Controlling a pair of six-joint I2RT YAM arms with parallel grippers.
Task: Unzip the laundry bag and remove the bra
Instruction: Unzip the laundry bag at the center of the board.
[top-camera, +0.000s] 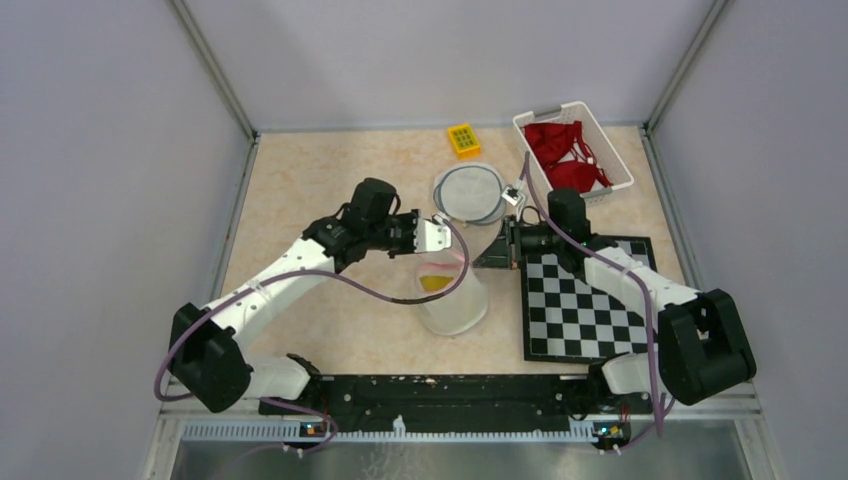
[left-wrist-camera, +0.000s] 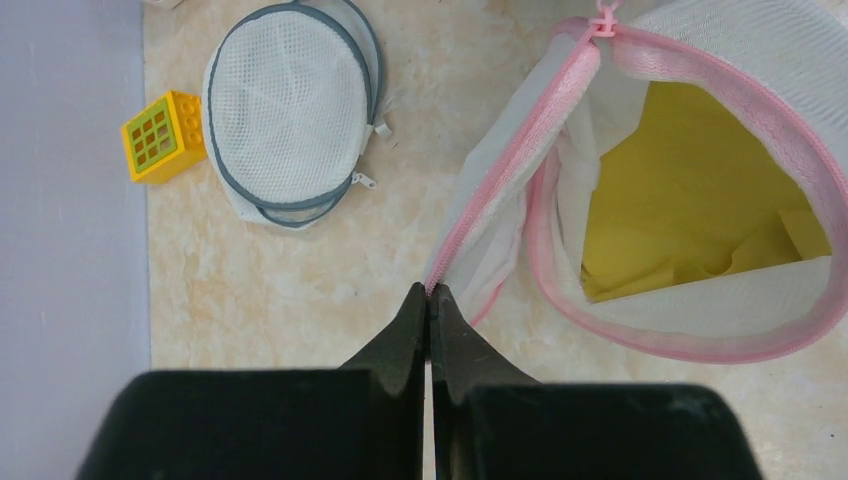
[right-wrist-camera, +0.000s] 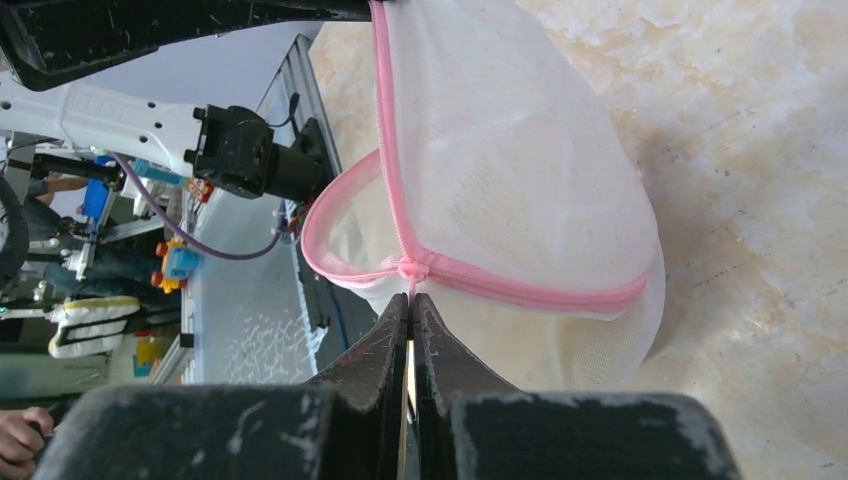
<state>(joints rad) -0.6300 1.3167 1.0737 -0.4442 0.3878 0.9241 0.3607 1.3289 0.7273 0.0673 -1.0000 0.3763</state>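
1. Pink-trimmed white mesh is forming the laundry bag (top-camera: 455, 305), which is being held between the two grippers with its opening gaping wide.
2. At the bag's left side, the left gripper (left-wrist-camera: 430, 292) is pinching the pink zipper edge (left-wrist-camera: 520, 150), its jaws pressed tight together on the tape.
3. At the bag's right side, the right gripper (right-wrist-camera: 411, 300) is nipping the zipper pull (right-wrist-camera: 412, 268), its jaws closed on it.
4. Inside the bag, the bra (left-wrist-camera: 690, 190) is lying as crumpled yellow fabric and showing through the opening, near the left gripper's tips but touching neither gripper.
5. Behind the bag, a grey-rimmed mesh pouch (top-camera: 470, 192) is lying flat, with a yellow block (top-camera: 463, 139) sitting farther back.
6. Behind and right of the bag, a white basket (top-camera: 545, 112) is holding red garments (top-camera: 565, 150).
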